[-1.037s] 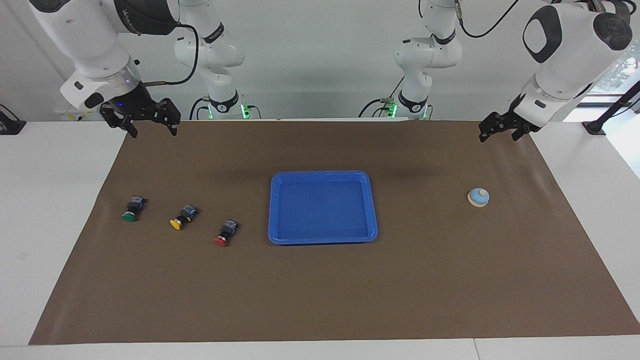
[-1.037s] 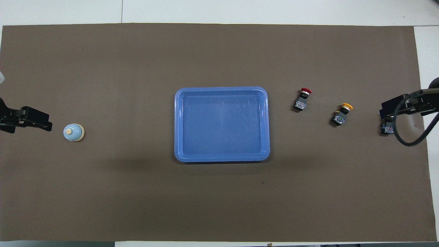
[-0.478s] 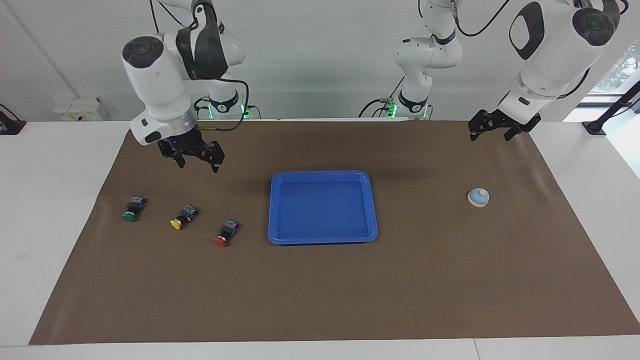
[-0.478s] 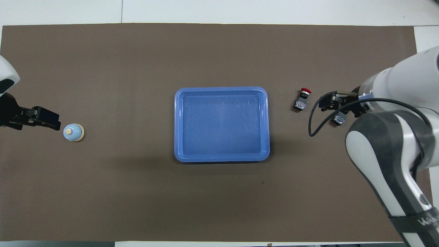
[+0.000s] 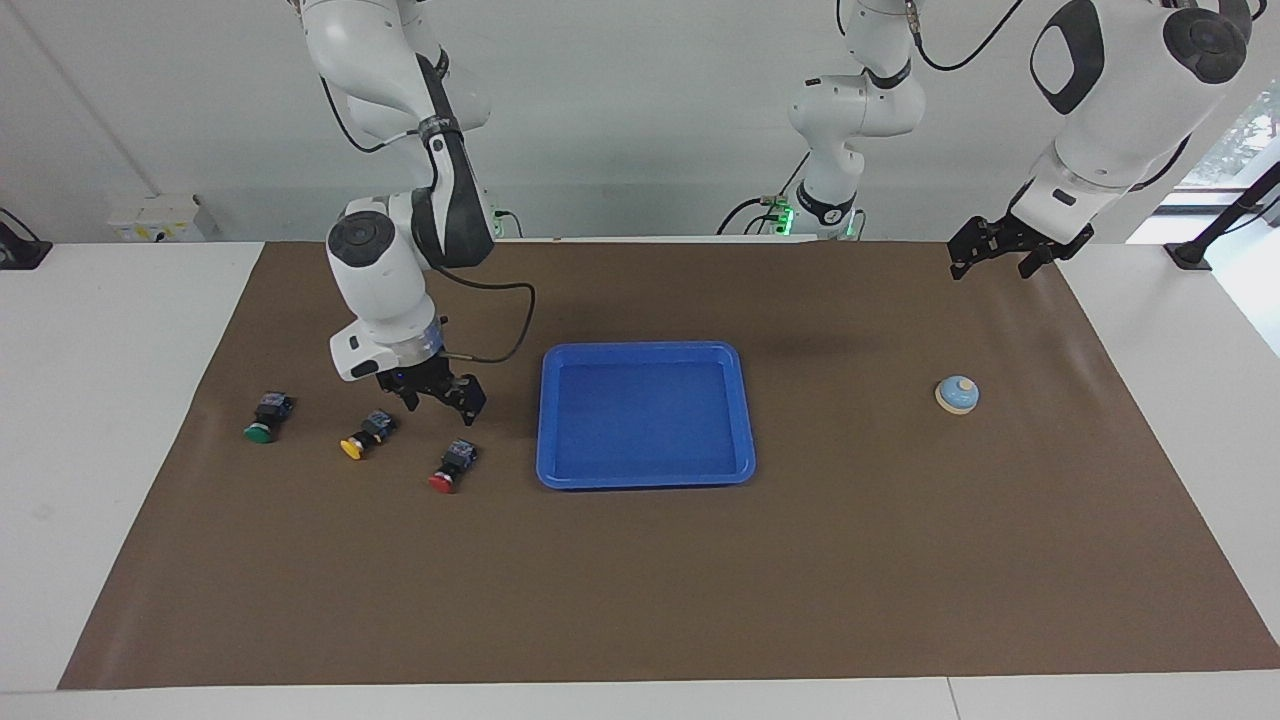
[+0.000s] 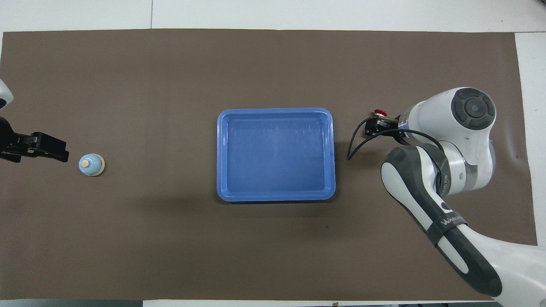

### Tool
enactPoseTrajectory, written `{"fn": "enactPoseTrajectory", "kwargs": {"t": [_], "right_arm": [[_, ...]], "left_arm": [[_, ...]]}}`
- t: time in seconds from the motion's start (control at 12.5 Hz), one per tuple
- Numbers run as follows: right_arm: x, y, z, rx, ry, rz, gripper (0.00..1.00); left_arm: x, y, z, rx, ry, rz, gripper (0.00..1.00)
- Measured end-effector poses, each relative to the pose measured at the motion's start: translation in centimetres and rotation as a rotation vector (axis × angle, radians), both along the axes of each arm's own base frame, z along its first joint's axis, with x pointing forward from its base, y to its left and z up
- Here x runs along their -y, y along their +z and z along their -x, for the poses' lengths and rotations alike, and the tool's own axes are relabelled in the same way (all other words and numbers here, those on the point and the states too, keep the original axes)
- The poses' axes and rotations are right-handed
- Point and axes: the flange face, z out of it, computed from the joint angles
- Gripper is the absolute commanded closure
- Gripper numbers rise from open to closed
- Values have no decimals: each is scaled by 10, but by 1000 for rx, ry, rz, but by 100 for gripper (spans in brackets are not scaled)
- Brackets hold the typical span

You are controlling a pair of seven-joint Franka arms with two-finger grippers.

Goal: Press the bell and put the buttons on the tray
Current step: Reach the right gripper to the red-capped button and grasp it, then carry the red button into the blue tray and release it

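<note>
The blue tray [image 5: 645, 348] [image 6: 276, 111] lies at the table's middle with nothing in it. Three buttons lie in a row toward the right arm's end: green [image 5: 262, 418], yellow [image 5: 365, 435] and red [image 5: 452, 467]. My right gripper [image 5: 440, 405] [image 6: 375, 128] hangs open and low, just above the red button [image 6: 379, 113], touching nothing. From overhead only its red cap shows, and the arm hides the other two. The bell [image 5: 957, 394] [image 6: 91, 164] stands toward the left arm's end. My left gripper [image 5: 992, 265] [image 6: 42, 147] is open and raised beside it.
A brown mat [image 5: 640, 580] covers most of the white table [image 5: 100, 400]. The right arm's forearm and its black cable [image 6: 356, 143] hang over the mat on the buttons' side of the tray.
The right arm has swung in from its end of the table and come down to just over the red button. The left gripper drifted slightly near the bell. Nothing on the mat moved.
</note>
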Motion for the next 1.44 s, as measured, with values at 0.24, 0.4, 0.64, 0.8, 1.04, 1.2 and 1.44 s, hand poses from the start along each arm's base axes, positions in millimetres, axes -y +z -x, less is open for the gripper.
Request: {"fn": "enactPoseTrajectory", "kwargs": {"t": [0.24,0.4,0.64,0.8,1.04,1.2,1.44], "right_arm": [[0,-34,-12,19,-26,-9,0],[-1,-40,-23,31,-32,-13,0],[-1,-49,-34,58,-35,-19,4],[-1,-62,-35,53,-36,-20,65],[-1,-62,-38,54,-43,-20,100],[-1,-57,-40,44,-43,-18,100],[-6,-32,-49,-15,-36,-8,100]], "left_arm": [[0,0,0,0,0,0,0],[0,0,0,0,0,0,0],[0,0,0,0,0,0,0],[0,0,0,0,0,0,0],[0,0,0,0,0,0,0],[0,0,0,0,0,0,0],[0,0,0,0,0,0,0]]}}
